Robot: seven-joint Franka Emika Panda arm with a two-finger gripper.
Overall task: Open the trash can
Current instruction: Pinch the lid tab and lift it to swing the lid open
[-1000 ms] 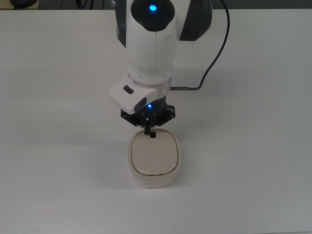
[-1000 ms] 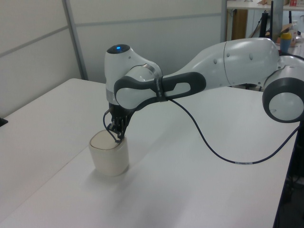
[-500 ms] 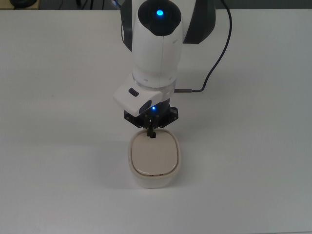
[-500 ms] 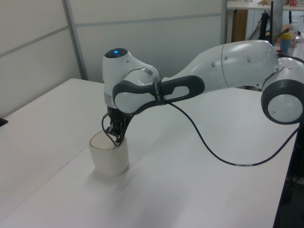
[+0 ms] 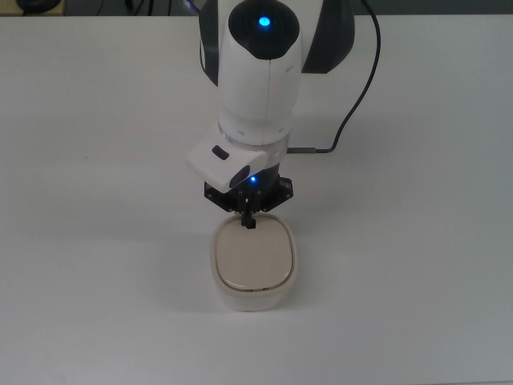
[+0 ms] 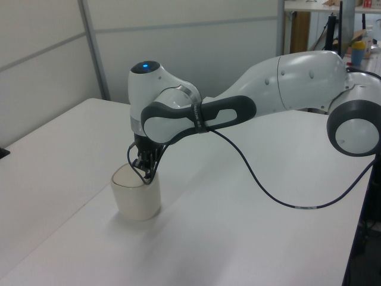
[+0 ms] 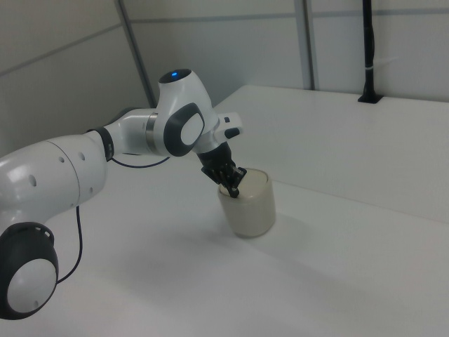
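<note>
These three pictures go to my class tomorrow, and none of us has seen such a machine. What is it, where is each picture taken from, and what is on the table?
It is a white robot arm ending in a small black gripper. One picture looks straight down; the other two look from opposite sides. On the white table stands one thing: a small cream trash can with a flat beige lid, closed. The gripper holds nothing; its tip sits at the lid's edge nearest the arm. A dark cable hangs from the arm.

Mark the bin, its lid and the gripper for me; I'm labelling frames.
bin (image 6: 136,202), left view, front wall.
lid (image 5: 255,257), top view, flat centre.
gripper (image 5: 248,222), top view, fingertips at the lid's far rim.
</note>
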